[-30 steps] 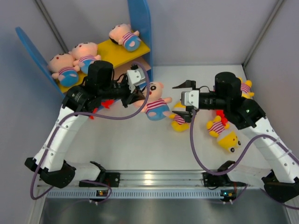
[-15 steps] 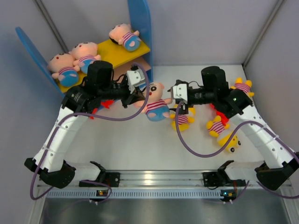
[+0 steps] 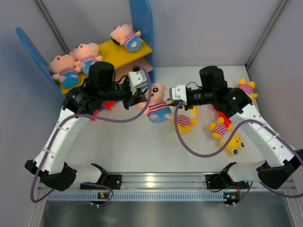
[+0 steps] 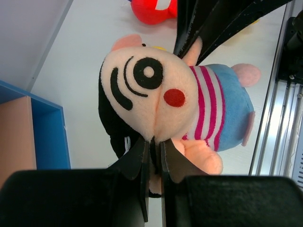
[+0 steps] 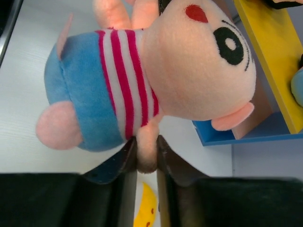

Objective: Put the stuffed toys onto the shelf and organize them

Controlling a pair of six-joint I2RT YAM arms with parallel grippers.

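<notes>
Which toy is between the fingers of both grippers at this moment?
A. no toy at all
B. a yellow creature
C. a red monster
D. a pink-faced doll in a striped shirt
D: the doll hangs between the two arms. The left gripper is closed on one pink part of it and the right gripper is closing on one of its pink limbs.

4 pink-faced dolls [image 3: 156,106]; 3 yellow creatures [image 3: 233,144]; 2 red monsters [image 3: 108,105]; 1 shelf [image 3: 142,23]
</notes>
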